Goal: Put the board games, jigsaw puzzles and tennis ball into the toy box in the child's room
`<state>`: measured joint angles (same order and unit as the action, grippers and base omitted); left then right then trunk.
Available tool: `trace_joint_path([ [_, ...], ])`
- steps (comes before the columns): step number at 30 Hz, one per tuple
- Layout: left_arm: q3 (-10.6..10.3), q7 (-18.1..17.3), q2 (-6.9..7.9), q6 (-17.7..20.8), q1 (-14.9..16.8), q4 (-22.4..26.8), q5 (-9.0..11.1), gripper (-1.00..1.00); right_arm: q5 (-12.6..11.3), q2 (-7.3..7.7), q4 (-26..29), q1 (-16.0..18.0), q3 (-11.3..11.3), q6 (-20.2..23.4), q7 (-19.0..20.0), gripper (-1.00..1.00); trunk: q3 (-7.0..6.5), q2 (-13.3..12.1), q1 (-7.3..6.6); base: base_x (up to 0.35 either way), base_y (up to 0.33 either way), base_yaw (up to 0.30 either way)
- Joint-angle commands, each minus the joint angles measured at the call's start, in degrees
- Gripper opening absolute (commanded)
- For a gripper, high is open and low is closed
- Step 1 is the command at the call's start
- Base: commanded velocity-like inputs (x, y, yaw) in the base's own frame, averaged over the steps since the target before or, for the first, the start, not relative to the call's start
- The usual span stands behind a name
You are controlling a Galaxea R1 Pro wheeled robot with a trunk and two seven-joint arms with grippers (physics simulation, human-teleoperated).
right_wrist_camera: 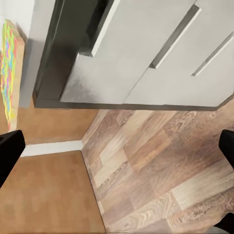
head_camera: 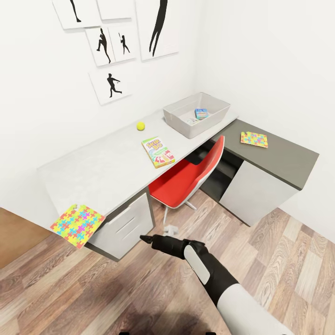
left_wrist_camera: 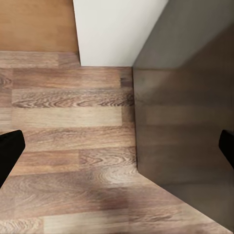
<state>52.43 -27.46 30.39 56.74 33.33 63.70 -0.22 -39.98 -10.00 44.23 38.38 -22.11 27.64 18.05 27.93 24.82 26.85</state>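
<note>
While both pincers hang wide apart over the wood floor, holding nothing, the desk point(head_camera: 116, 163) carries the tennis ball point(head_camera: 140, 125); the toy box point(head_camera: 186, 122) sits nearby. One jigsaw puzzle point(head_camera: 77, 224) pokes off the edge.

On the pale grey L-shaped table point(head_camera: 107, 172), a small yellow-green tennis ball point(head_camera: 140, 125) sits beside the green-yellow-red Skip-Bo board game point(head_camera: 158, 151). A smaller blue game box point(head_camera: 201, 113) lies inside the shallow light-grey toy box point(head_camera: 179, 122); multicoloured jigsaw squares point(head_camera: 77, 224) point(head_camera: 254, 139) lie at either end.

Black-and-white right arm point(head_camera: 218, 279)
Glossy black forearm, white oval panel, white upper sleeve; black fingertips point(right_wrist_camera: 9, 151).
</note>
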Motion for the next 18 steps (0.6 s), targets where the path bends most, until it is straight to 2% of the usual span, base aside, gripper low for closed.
trace_joint_path([
  [1,0.0,-0.2,-0.02,0.4,0.1,0.0,0.0,1.00,-1.2,0.00,-0.5,0.1,-0.3,0.2,0.5,1.00,0.08,0.1,0.03,0.000,0.000,0.000],
  [8,-0.4,-0.2,-0.06,0.4,0.1,0.0,-0.2,1.00,-2.8,0.00,-1.4,0.0,-1.5,-0.3,0.7,1.00,0.08,0.1,0.03,0.000,0.000,0.000],
  [15,-3.4,-0.2,0.01,0.6,0.1,0.0,-0.5,1.00,-3.0,0.00,-1.5,0.0,-1.7,-0.7,1.4,1.00,0.08,0.1,0.03,0.000,0.000,0.000],
  [18,-3.9,-0.2,0.02,0.6,0.1,0.0,-0.6,1.00,-3.0,0.00,-1.5,0.0,-1.9,-1.9,1.6,1.00,0.08,0.1,0.03,0.000,0.000,0.000],
])
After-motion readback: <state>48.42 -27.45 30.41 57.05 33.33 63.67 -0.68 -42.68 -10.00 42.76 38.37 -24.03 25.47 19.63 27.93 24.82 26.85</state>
